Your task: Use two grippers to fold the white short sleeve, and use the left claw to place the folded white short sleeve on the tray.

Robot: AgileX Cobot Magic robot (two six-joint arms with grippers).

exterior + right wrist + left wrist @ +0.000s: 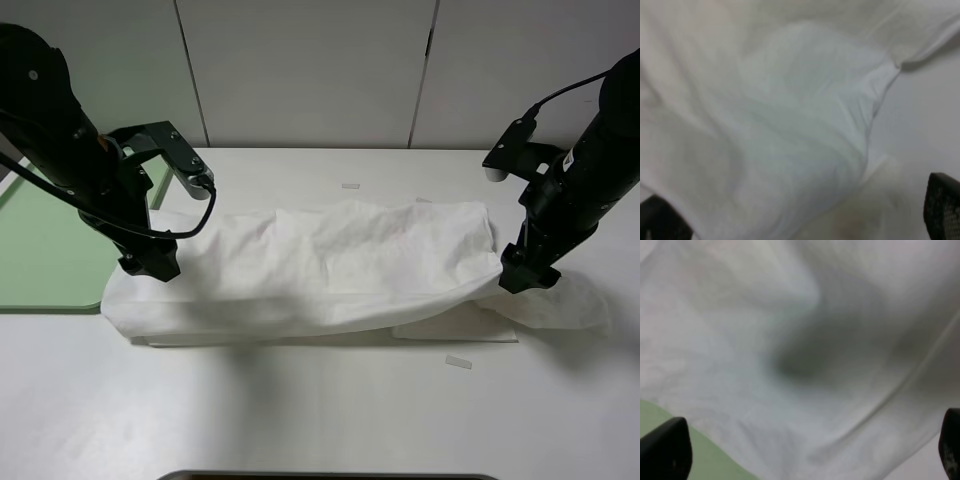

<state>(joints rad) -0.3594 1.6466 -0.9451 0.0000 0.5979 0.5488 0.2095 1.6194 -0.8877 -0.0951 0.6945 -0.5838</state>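
The white short sleeve lies folded over into a long rumpled band across the middle of the table, one sleeve sticking out at the right end. The left claw points down at the band's left end. My right gripper points down at its right end. In the left wrist view the left gripper is open, its fingertips far apart over the cloth. The right gripper is open too, above cloth and bare table. The tray lies at the far left.
The shirt's left end lies beside the green tray's right edge, and the tray shows under the cloth's hem in the left wrist view. Small tape strips lie on the white table. A panelled wall stands behind.
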